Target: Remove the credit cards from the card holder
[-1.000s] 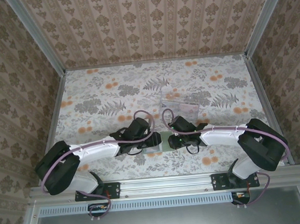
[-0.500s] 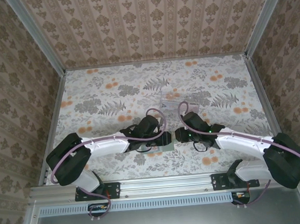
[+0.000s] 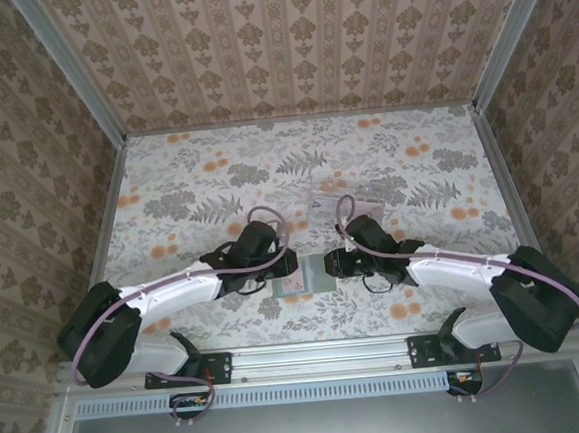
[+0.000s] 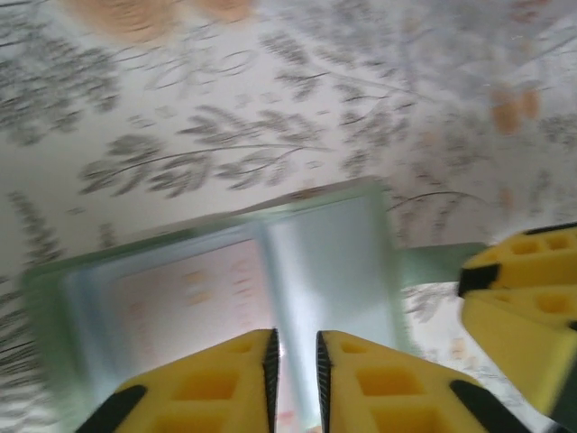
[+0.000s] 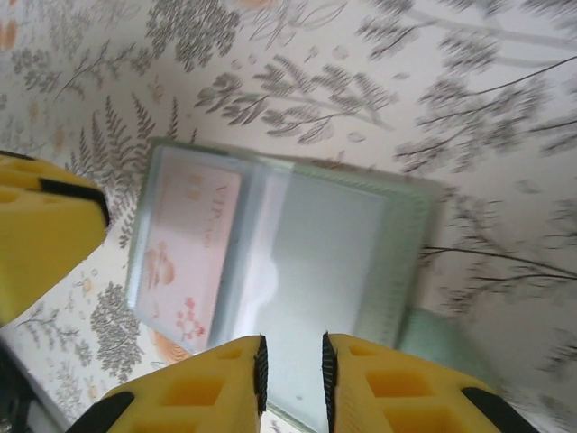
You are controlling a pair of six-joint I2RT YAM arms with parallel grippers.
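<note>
Floral table (image 3: 216, 172): left fingers (image 4: 216, 379), right fingers (image 5: 203, 383) nearly meet over card holder (image 5: 334, 244); grip hidden.

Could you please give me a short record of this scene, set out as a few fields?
card holder: lying open on the floral table, between the two tools
card: pinkish, showing in one panel
left tool: jaws nearly together over the holder's fold; grip unclear
right tool: jaws nearly together at the holder's edge; grip unclear
</note>
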